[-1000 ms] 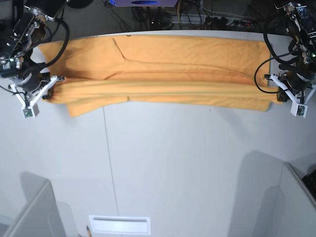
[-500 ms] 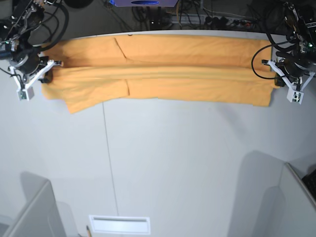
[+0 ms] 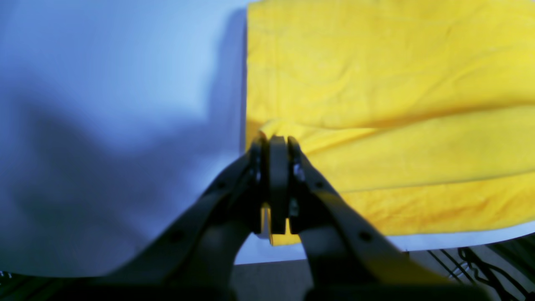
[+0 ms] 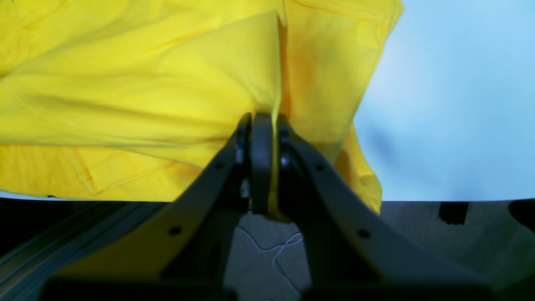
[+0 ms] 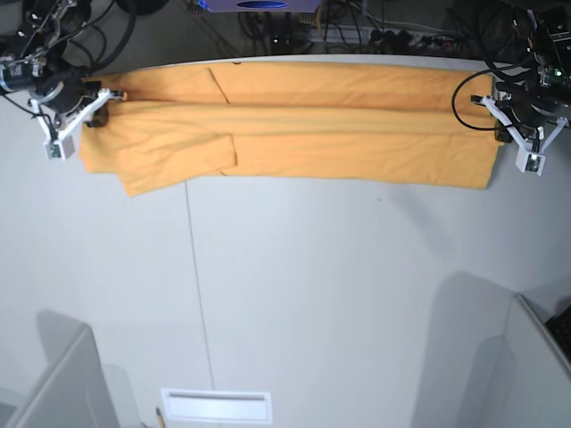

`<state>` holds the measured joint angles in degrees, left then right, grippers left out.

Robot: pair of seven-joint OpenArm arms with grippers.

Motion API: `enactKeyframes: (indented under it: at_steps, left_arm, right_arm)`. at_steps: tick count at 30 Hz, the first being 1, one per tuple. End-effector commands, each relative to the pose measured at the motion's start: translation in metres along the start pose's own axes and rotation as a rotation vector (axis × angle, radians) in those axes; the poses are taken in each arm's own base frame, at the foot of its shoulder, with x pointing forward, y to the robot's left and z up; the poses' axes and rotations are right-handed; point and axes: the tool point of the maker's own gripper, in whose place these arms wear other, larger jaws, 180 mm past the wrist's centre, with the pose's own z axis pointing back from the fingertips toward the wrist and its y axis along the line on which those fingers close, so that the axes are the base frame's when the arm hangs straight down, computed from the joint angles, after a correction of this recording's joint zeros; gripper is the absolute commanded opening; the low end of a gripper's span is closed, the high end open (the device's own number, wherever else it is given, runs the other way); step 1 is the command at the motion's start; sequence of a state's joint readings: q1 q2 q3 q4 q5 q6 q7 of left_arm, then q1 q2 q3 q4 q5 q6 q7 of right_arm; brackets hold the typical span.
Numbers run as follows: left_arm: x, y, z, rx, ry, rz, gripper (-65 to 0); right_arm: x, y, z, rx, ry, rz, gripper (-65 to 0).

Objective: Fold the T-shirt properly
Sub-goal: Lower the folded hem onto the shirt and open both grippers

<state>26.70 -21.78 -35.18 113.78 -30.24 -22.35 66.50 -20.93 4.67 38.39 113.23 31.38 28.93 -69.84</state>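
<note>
The light-orange T-shirt [image 5: 339,134] lies stretched sideways along the table's far edge, folded lengthwise, with one sleeve [image 5: 161,165] sticking out toward the front at the left. No lettering shows. My left gripper [image 5: 501,125] is at the shirt's right end, shut on its edge; the wrist view shows the gripper [image 3: 273,142] pinching the yellow cloth [image 3: 376,83]. My right gripper [image 5: 94,111] is at the shirt's left end, shut on a fold; the wrist view shows the gripper [image 4: 263,121] clamped on the cloth [image 4: 125,83].
The white table [image 5: 312,294] stretches toward the front. Grey panels stand at the front left [image 5: 53,383] and front right [image 5: 526,366]. A white slot [image 5: 216,406] sits at the front edge. Cables [image 5: 357,31] hang behind the far edge.
Both grippers moved toward the far edge, carrying the held fold back with them. The raised ridge along the shirt is still held up, and more of the cloth's front layer now shows.
</note>
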Motion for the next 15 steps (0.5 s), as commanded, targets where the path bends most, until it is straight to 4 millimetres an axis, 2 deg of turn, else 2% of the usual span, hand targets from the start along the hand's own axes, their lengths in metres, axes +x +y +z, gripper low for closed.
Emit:
enactKeyframes:
  at_steps: [1,7,15]
  left_arm:
    - [0.009,0.008,0.005,0.027,-0.028,-0.012,-65.0]
    - [0.009,0.008,0.005,0.027,-0.027,-0.012,-65.0]
    - [0.009,0.008,0.005,0.027,-0.027,-0.011,-65.0]
  right_arm:
    - [0.005,-0.005,0.005,-0.014,-0.023,0.001,-65.0]
    - [-0.013,-0.006,0.007,-0.02,0.021,-0.004,-65.0]
    - [-0.02,-0.006,0.007,-0.017,0.038,-0.005,-65.0]
